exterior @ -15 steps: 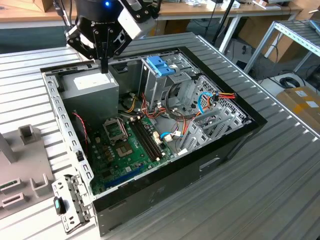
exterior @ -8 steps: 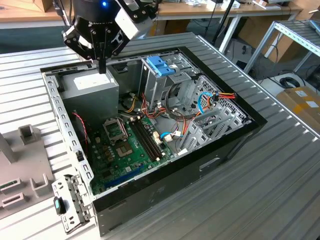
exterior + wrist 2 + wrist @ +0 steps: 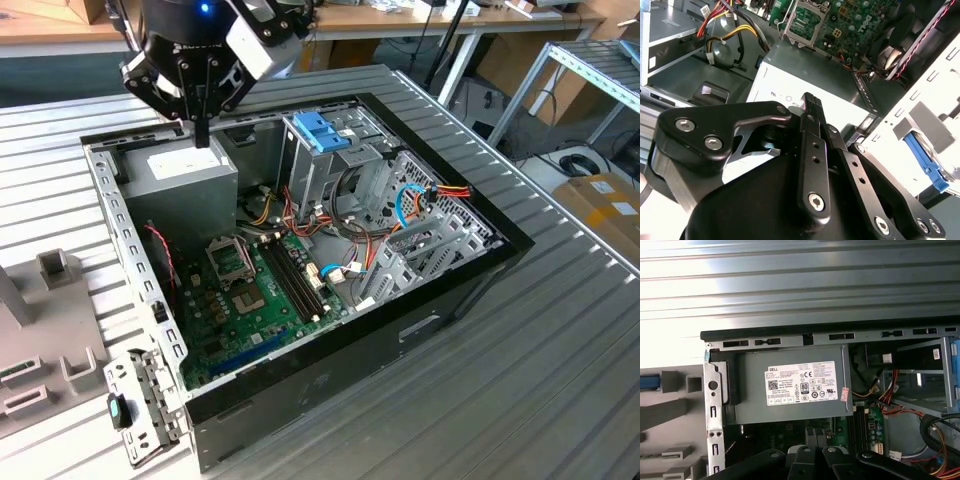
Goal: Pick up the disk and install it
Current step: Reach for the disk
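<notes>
One black robot gripper (image 3: pixel 202 132) hangs over grey metal power-supply box (image 3: pixel 185 178) inside open black computer case (image 3: pixel 330 385) on ribbed grey tabletop (image 3: pixel 560 360). Jaws clenched together, gripping nothing. Flat disk (image 3: pixel 923 161), bright blue plastic rail showing, sits in pale grey plastic holder (image 3: pixel 935 116) outside case wall, apart from gripper.

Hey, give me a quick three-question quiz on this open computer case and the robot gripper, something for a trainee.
1. True or false: the gripper is holding something.
2. The gripper hangs above which part? A motherboard, B power supply, C fan.
3. Fill in: the tab topping the upright metal cage is coloured ____.
Key: 1 false; 2 B; 3 blue.
</notes>
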Motion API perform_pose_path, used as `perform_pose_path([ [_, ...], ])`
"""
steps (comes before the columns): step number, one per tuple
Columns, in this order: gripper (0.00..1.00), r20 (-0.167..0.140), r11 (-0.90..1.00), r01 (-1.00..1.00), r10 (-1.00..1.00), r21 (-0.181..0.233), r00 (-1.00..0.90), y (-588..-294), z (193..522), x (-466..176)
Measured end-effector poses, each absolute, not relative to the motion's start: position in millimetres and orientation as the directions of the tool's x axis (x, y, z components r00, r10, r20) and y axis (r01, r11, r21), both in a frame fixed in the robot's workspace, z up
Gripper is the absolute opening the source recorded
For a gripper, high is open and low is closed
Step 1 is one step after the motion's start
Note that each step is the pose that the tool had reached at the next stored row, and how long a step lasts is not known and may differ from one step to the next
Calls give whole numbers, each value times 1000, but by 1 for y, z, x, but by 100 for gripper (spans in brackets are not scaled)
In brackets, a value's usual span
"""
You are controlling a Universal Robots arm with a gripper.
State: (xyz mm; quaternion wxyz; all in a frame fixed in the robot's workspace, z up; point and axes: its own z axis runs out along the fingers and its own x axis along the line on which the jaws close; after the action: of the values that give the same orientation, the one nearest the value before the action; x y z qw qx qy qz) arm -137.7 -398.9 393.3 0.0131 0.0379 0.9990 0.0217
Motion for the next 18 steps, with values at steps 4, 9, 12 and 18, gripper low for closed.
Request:
perform_pose_path([
  [4, 10, -24, 996, 75, 76, 44, -997, -399, 393, -139],
  [9, 10, -24, 996, 75, 76, 44, -997, -399, 393, -141],
  [12, 10, -24, 996, 75, 76, 44, -997, -399, 393, -142],
  [18, 10, -24, 996, 75, 76, 44, -997, -399, 393, -145],
])
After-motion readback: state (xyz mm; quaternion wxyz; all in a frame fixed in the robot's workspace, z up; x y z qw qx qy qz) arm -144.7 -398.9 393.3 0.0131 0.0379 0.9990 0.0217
